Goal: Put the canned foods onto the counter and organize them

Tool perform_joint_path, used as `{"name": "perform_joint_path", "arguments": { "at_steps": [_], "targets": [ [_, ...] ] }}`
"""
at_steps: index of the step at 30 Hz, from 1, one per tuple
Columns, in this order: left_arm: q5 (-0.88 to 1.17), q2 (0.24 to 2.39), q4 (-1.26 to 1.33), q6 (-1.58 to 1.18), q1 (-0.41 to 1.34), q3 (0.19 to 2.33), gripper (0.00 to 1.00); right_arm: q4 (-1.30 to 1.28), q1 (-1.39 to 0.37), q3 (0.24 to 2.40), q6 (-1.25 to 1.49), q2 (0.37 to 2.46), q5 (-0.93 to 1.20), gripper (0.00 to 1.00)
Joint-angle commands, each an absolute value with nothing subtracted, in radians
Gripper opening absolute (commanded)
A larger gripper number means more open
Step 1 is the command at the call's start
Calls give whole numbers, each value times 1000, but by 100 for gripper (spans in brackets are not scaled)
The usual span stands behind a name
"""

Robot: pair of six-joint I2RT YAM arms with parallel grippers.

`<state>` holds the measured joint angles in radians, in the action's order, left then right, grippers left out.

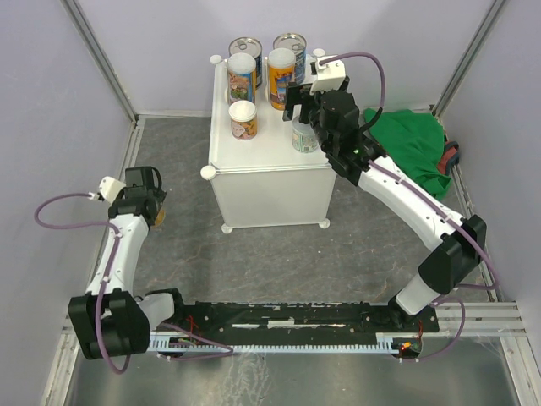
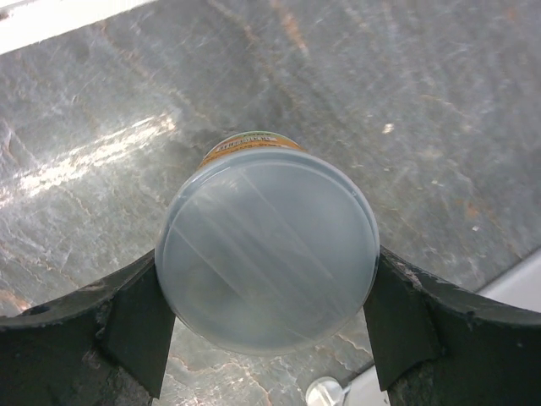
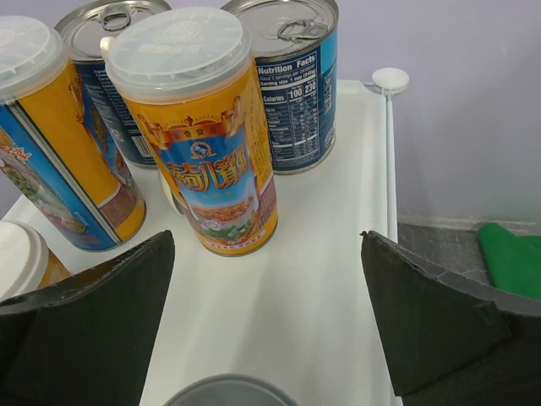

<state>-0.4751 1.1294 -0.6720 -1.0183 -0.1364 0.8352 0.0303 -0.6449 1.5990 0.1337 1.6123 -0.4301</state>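
The white counter carries two blue-labelled pull-tab cans, a colourful can, a yellow can, a short can and a pale green can. My right gripper hangs open and empty over the counter top, jaws wide. The yellow can stands ahead of it and a grey lid shows just below it. My left gripper is low over the floor, its fingers against both sides of an orange-labelled, white-lidded can.
A green cloth lies on the grey floor right of the counter. Pale walls close in the area on three sides. A counter foot knob shows near my left gripper. The arm bases sit on a rail at the near edge.
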Motion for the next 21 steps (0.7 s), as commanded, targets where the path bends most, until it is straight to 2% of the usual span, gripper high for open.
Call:
{"name": "perform_joint_path", "arguments": {
  "at_steps": [1, 21],
  "targets": [
    [-558, 1048, -592, -896, -97, 954, 3, -53, -638, 1576, 139, 1582, -448, 99],
    [-713, 1011, -629, -607, 229, 1295, 3, -119, -640, 1627, 128, 1504, -411, 99]
  ]
}}
